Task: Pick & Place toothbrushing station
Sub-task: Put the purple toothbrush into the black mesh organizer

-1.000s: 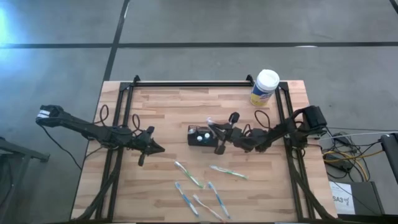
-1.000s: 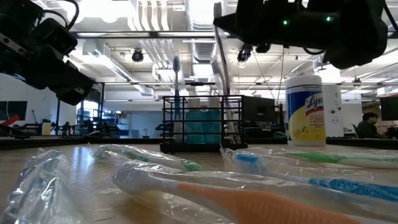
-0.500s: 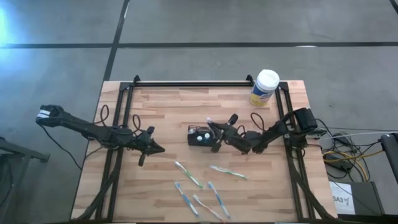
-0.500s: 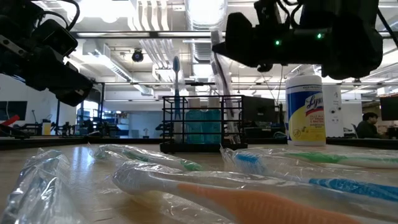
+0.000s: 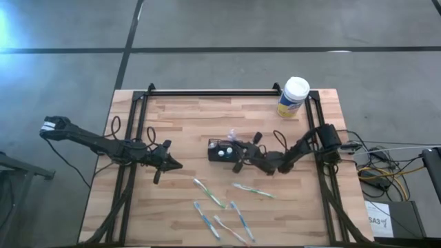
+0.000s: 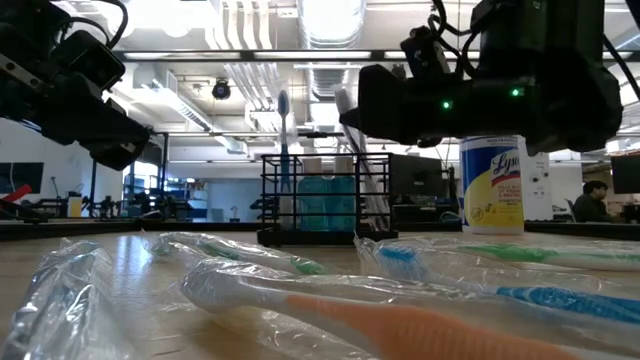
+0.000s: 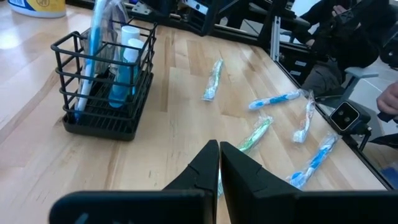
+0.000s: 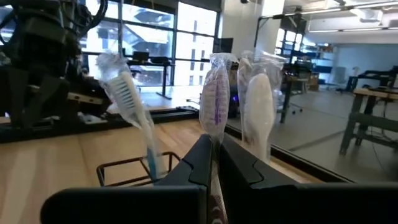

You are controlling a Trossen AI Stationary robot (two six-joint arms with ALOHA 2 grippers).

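Note:
The black wire-mesh basket (image 5: 220, 150) stands at the table's middle and also shows in the low view (image 6: 325, 200) and the left wrist view (image 7: 106, 81). A blue toothbrush (image 8: 127, 99) and a white-headed one (image 8: 258, 106) stand upright in it. My right gripper (image 5: 238, 157) is over the basket's right end, shut on a plastic-wrapped toothbrush (image 8: 214, 93) with purple bristles. My left gripper (image 5: 173, 164) is shut and empty, to the left of the basket. My right gripper pinches the wrapped toothbrush's handle (image 8: 213, 146) between its two fingers, below the head. The fingers come level from the table's right side and lie across the brush. The brush stands nearly upright, head up, with its lower end going down into the basket (image 6: 352, 170).
Several wrapped toothbrushes (image 5: 209, 193) (image 5: 253, 190) (image 5: 238, 219) lie loose on the table's near half, close in the low view (image 6: 400, 320). A yellow canister (image 5: 293, 96) with a white lid stands at the far right corner. Black frame rails (image 5: 138, 138) run along both sides.
My right gripper has gone down and a little toward the table's left edge, staying shut on the wrapped toothbrush. The brush has sunk with it, its head now lower above the basket's right end.

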